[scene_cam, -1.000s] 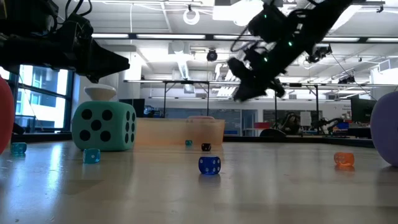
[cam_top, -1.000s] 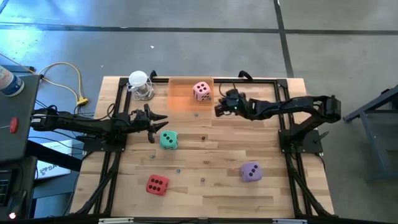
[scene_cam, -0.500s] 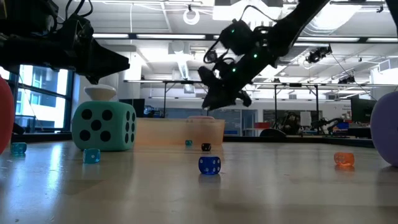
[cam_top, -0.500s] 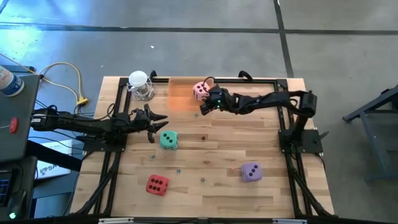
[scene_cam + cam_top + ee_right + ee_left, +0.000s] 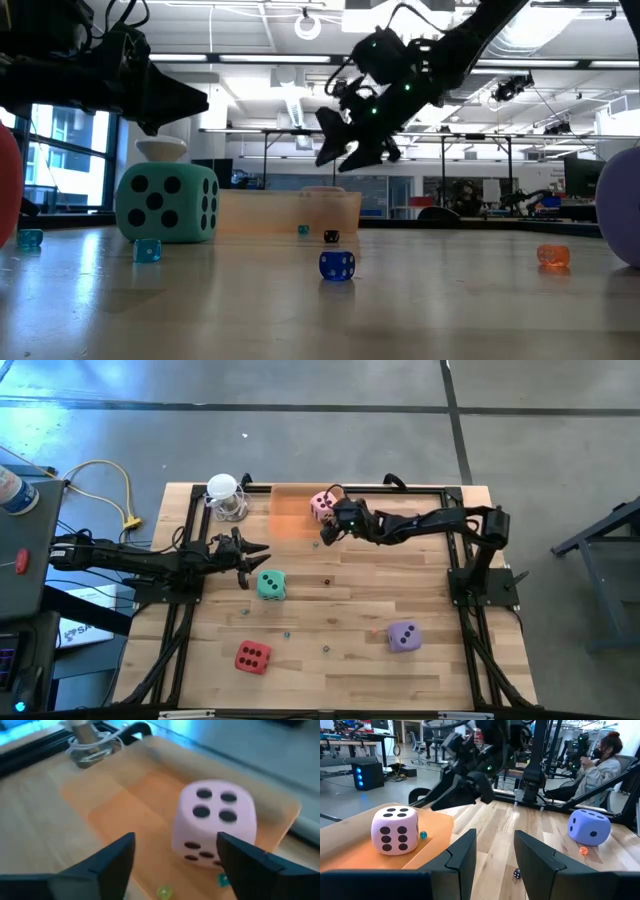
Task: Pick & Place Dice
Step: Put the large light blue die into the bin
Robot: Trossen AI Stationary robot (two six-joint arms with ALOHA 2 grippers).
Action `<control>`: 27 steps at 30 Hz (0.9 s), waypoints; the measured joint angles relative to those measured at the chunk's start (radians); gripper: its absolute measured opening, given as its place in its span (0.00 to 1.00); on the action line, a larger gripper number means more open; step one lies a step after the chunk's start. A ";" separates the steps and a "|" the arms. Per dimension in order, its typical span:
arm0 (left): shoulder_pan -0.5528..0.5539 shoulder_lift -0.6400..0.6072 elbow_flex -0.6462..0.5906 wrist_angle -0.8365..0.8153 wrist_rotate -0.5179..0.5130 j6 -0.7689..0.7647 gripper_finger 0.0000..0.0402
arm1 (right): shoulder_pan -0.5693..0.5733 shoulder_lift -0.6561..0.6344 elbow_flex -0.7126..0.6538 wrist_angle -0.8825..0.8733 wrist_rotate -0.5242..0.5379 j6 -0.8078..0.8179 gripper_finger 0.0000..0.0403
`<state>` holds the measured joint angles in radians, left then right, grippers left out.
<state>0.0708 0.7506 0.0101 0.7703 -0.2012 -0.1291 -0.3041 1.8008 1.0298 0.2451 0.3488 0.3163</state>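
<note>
Behind the right gripper point(image 5: 322, 532), pink die point(image 5: 322, 506) partly hidden.

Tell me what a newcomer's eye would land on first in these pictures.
Probably the pink die sitting in the orange tray at the table's far edge, with the right gripper open and hovering just beside it. Next, the teal die mid-table, right by the waiting left gripper, and the red die and purple die along the near side.

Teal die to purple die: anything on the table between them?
High view: only small stuff between the teal die and the purple die. A tiny dark die and a speck near the purple one; otherwise bare wood.
</note>
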 joint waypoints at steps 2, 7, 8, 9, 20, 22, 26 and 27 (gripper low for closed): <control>0.000 0.000 0.000 0.002 0.000 0.000 0.32 | 0.016 -0.022 0.000 0.005 0.032 -0.093 0.74; 0.000 0.000 0.000 0.002 -0.003 0.021 0.32 | 0.062 -0.103 0.002 0.010 0.144 -0.189 0.81; 0.000 0.000 0.000 0.002 -0.004 0.024 0.32 | 0.068 -0.119 0.001 -0.001 0.150 -0.190 0.81; 0.000 0.000 0.000 0.002 -0.010 0.024 0.32 | 0.073 -0.131 0.001 -0.010 0.149 -0.191 0.81; -0.010 0.000 0.006 0.058 -0.085 0.120 0.34 | 0.145 -0.153 0.001 -0.022 0.150 -0.190 0.82; -0.020 0.000 0.012 0.057 -0.085 0.137 0.37 | 0.149 -0.154 0.001 -0.026 0.150 -0.191 0.82; -0.037 0.000 0.013 0.057 -0.091 0.138 0.48 | 0.149 -0.154 0.001 -0.032 0.150 -0.189 0.82; -0.040 0.000 0.013 0.057 -0.096 0.130 0.51 | 0.149 -0.154 0.001 -0.035 0.150 -0.189 0.82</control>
<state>0.0307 0.7509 0.0227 0.8276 -0.2977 0.0008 -0.1551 1.6470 1.0309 0.2106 0.4992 0.1277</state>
